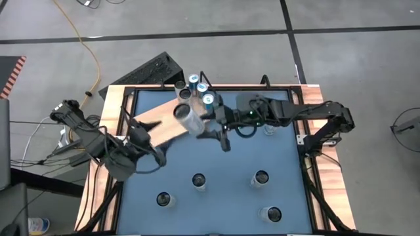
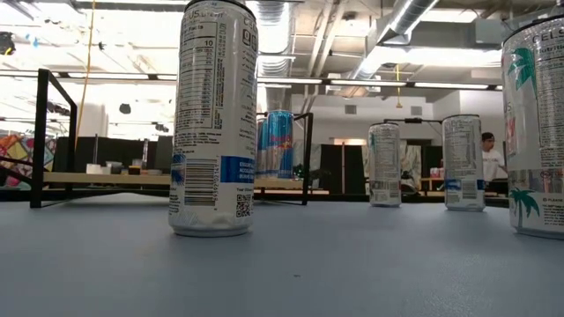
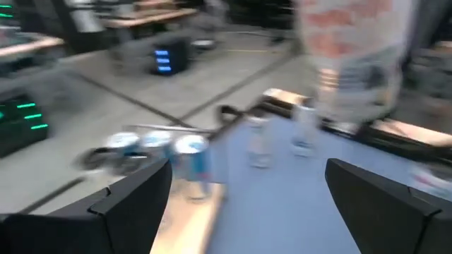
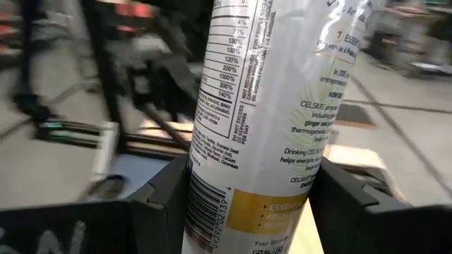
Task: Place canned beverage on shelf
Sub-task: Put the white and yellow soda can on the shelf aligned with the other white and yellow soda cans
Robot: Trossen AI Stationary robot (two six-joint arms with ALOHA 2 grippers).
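Observation:
My right gripper [image 1: 202, 124] [image 4: 254, 201] is shut on a white canned beverage [image 1: 190, 119] [image 4: 268, 106] with a yellow band, held in the air over the right end of the shelf [image 1: 161, 124]. The shelf is a pale-wood board lying slantwise at the table's far left, with a black wire frame [image 1: 152, 69] at its far end. Several blue-topped cans [image 1: 202, 88] [image 3: 176, 155] stand on it. My left gripper [image 1: 144, 139] [image 3: 247, 204] is open and holds nothing, near the board's left end. The low view shows neither gripper. My right gripper pinches the can's side wall [image 4: 212, 190] between its two fingers, in the lower half of the can by the barcode and the yellow band. The fingers come nearly level from the table's right. The can stands roughly upright, a little tilted, lifted clear of board and table.
Several more cans stand upright on the blue tabletop [image 1: 230, 157] in its near half: [image 1: 199, 180], [image 1: 163, 198], [image 1: 260, 177], [image 1: 272, 214]. In the low view the nearest can [image 2: 214, 119] is tall in front. Wooden edges [image 1: 111, 124] border the table.

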